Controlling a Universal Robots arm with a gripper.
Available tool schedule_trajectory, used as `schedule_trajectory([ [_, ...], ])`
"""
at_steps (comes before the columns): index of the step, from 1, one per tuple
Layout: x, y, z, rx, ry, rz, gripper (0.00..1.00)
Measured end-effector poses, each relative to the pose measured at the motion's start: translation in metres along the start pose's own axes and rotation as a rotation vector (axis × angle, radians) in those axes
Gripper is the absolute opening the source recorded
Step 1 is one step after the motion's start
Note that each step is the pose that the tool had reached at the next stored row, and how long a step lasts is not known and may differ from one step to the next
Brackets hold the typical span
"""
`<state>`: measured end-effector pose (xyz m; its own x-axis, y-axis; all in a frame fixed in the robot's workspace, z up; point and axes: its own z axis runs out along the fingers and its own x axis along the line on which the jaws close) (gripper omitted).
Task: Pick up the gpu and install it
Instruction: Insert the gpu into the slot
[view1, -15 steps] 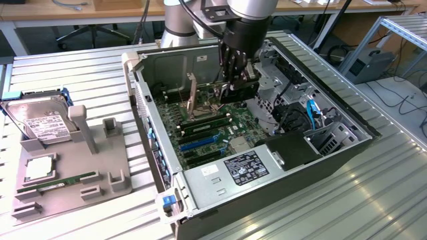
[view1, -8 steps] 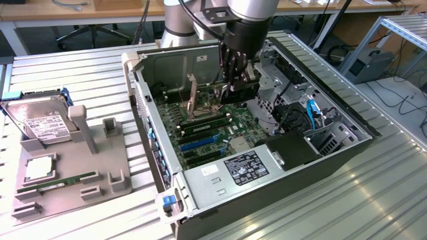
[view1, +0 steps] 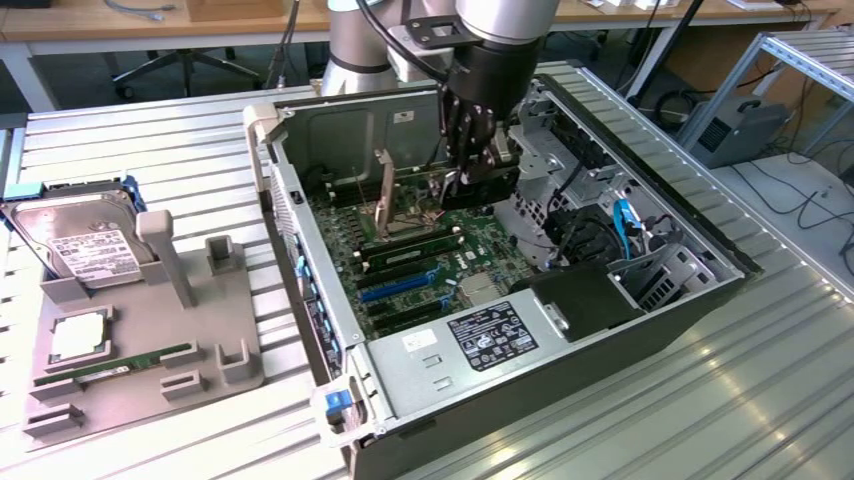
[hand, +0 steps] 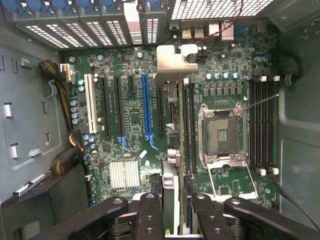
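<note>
Black, jointed fingers (hand: 150, 215) of the hand (hand: 175, 199) sit closest to the wrist camera. They are closed from both sides on the gpu (hand: 170, 110), a thin dark card seen edge-on with a pale, bent metal bracket (hand: 175, 62) at its far end.

Card and hand hang inside the open computer case (view1: 561, 400), over the green motherboard (hand: 130, 130). The card's edge lines up between a long blue slot (hand: 146, 105) and the black memory slots (hand: 190, 130) beside the bare, square processor socket (hand: 220, 135). Whether it touches the board I cannot tell. A finned silver heatsink (hand: 124, 175) and a white slot (hand: 92, 102) lie further along the board.

The case, dark sheet steel with perforated bays, lies on its side on a ribbed aluminium tabletop (view1: 694, 410). At the exterior view's left a matte grey moulded holder (view1: 200, 320) carries a shiny hard drive (view1: 80, 245) with a white label, a square processor chip (view1: 78, 335) and a narrow green memory stick (view1: 114, 368).

Behind stand wooden desks (view1: 200, 20). Cables trail on the grey floor (view1: 801, 200) at the exterior view's right.
</note>
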<state>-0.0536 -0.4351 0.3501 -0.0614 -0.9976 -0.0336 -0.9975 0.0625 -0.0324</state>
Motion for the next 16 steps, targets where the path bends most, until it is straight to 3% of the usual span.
schedule_trajectory([
  [16,0.0033,0.0009,0.0023,0.0,0.0,0.0,0.27],
])
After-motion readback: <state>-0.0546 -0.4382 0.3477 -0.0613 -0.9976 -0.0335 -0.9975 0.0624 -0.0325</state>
